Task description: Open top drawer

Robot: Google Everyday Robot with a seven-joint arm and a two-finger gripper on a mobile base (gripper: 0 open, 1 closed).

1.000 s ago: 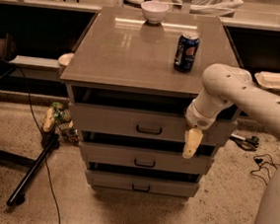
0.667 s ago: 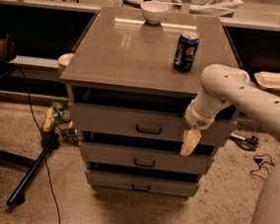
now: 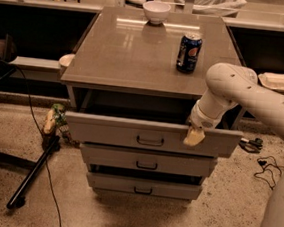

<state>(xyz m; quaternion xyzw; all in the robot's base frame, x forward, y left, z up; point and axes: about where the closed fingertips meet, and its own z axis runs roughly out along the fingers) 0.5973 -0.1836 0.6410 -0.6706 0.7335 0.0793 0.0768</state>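
The top drawer (image 3: 110, 130) is the widest grey front of the three-drawer cabinet, with a small dark loop handle (image 3: 150, 141) at its centre. It stands pulled out a little, with a dark gap under the cabinet top. My gripper (image 3: 194, 136) hangs from the white arm at the right. Its cream tip is at the drawer front's upper edge, to the right of the handle. The two narrower drawers (image 3: 147, 161) sit below it.
A blue soda can (image 3: 188, 52) and a white bowl (image 3: 156, 11) stand on the cabinet top (image 3: 132, 54). A dark stand leg and cable (image 3: 33, 173) lie on the floor at the left. A white tray (image 3: 276, 81) sits at the right, and cables (image 3: 265, 165) lie on the floor below it.
My gripper is still at the top drawer. The top drawer front has come out slightly toward the camera.
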